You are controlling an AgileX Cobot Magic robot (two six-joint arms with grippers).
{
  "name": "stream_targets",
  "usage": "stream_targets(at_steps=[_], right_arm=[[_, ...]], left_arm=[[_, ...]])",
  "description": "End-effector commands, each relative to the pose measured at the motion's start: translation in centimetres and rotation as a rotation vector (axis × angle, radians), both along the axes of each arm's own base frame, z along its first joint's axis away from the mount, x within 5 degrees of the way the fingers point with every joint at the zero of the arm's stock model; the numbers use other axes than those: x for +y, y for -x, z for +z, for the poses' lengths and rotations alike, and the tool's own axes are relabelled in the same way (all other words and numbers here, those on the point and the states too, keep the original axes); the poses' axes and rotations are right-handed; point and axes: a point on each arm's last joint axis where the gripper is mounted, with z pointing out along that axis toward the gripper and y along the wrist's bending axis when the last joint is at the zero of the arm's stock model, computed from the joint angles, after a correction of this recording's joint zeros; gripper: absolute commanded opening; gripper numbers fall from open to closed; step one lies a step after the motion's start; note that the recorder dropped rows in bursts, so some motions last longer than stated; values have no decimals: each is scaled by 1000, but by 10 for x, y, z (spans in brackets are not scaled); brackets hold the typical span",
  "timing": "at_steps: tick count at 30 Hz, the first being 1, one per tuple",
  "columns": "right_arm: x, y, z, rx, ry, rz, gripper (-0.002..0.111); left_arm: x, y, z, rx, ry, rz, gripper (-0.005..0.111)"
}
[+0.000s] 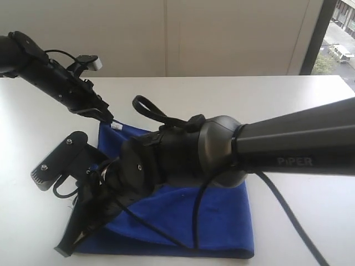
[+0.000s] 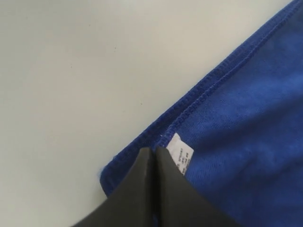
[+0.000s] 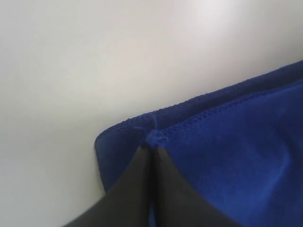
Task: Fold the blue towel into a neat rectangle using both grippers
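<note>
The blue towel (image 1: 222, 216) lies doubled on the white table, one layer over another. My left gripper (image 1: 108, 117) sits at its far left corner, beside the small white label (image 1: 116, 126). In the left wrist view that gripper (image 2: 154, 150) is shut, with the hem of the towel (image 2: 246, 123) pinched at its tips next to the label (image 2: 181, 156). My right gripper (image 1: 69, 246) reaches across to the near left corner. Seen from the right wrist, this gripper (image 3: 152, 144) is shut on a tuft of the towel (image 3: 236, 161).
The right arm's thick body (image 1: 233, 149) and its cable (image 1: 197, 216) cross above the towel and hide its middle. The bare white table (image 1: 288, 100) spreads around the cloth. A pale wall stands behind it, and a window (image 1: 339, 39) is at the far right.
</note>
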Motion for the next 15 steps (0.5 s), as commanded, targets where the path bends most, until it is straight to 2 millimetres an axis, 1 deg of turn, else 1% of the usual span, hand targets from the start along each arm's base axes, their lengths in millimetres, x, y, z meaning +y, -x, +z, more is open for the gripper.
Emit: stream_targets(at_steps=[1, 6, 12, 15], right_arm=[[2, -1, 2, -19, -17, -7, 0], [1, -1, 2, -20, -18, -6, 0], [-2, 5, 19, -11, -26, 11, 0], [-2, 9, 23, -13, -23, 31, 0]], left_arm=[[-2, 0, -6, 20, 0, -12, 0], [0, 0, -10, 23, -38, -25, 0], [0, 0, -10, 25, -38, -12, 0], [0, -1, -10, 24, -36, -1, 0]])
